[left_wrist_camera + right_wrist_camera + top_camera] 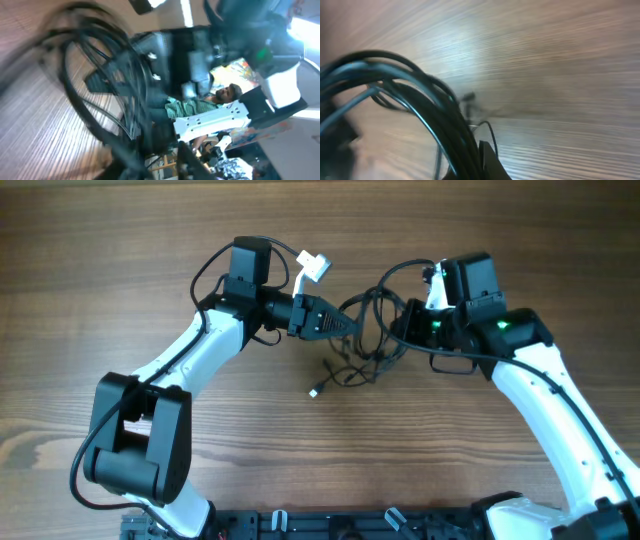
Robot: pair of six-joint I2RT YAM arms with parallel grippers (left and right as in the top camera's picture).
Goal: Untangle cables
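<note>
Looped cables point(435, 107) crowded the right wrist lens, strung between the 2 claws over the middle of the desk point(120, 240). Light, limp and snag-prone, they looked best taken near the trailing plug end point(314, 391). The right claw point(398, 328) pinched the bundle. The left claw point(345, 320) I could not tell, as its own view was blurred. Only the overhead view showed that plug.

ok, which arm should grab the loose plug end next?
Left, likely: left gripper sits nearer the plug end; right gripper looks shut on the cables, anchoring the bundle.
</note>
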